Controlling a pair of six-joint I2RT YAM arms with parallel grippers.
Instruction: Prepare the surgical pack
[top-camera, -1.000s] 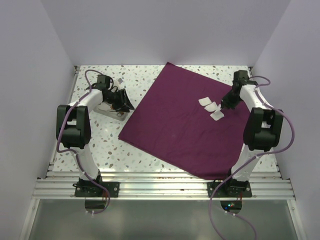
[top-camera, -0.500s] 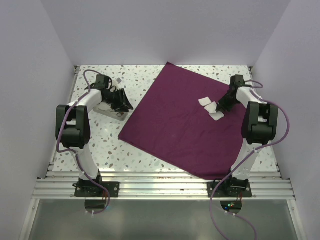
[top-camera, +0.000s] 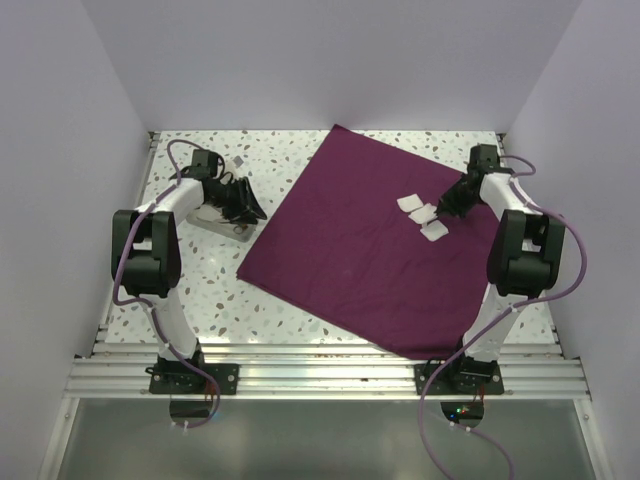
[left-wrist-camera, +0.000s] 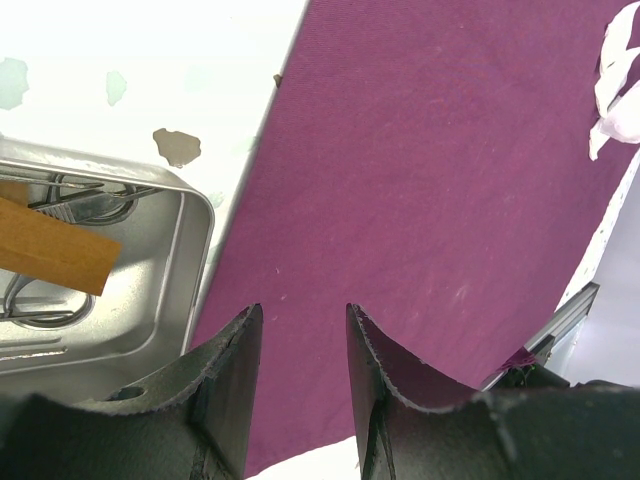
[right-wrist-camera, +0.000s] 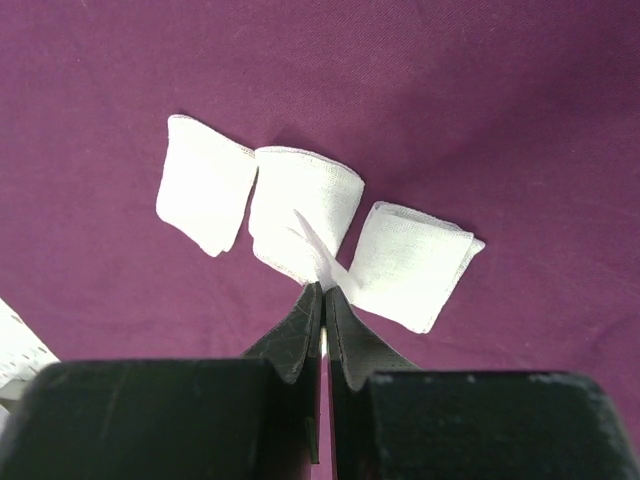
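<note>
Purple cloth (top-camera: 350, 262) spread at centre frame.
Right gripper (right-wrist-camera: 322, 291) jaws pinch a thin white item over the middle gauze (right-wrist-camera: 300, 195); left gripper (left-wrist-camera: 300, 316) jaws open by the tray (left-wrist-camera: 140, 312).

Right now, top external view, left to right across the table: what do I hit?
metal tray → purple cloth → white gauze pads. Skipped: left gripper, which overlaps the tray, and right gripper, which overlaps the gauze.
</note>
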